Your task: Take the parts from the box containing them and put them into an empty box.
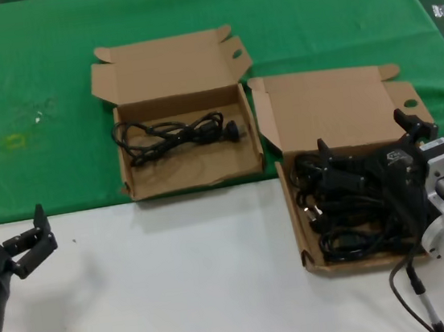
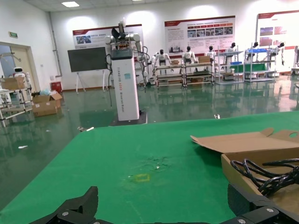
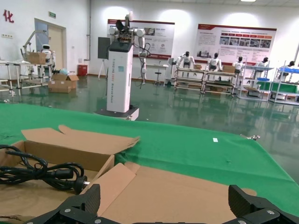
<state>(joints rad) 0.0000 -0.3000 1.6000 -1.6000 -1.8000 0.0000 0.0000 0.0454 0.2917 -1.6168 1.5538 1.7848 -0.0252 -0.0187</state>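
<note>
Jaws open on both wrist views; head view shows cables [image 1: 348, 199] beneath

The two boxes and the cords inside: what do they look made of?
Both the left box and the right box look like plain brown corrugated cardboard, matte, with folded flaps. The cord in the left box and the cords piled in the right seem black rubber or plastic sheathed, slightly glossy.

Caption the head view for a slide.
Right gripper open over the full box of black cables; one cable already in the other box.
</note>
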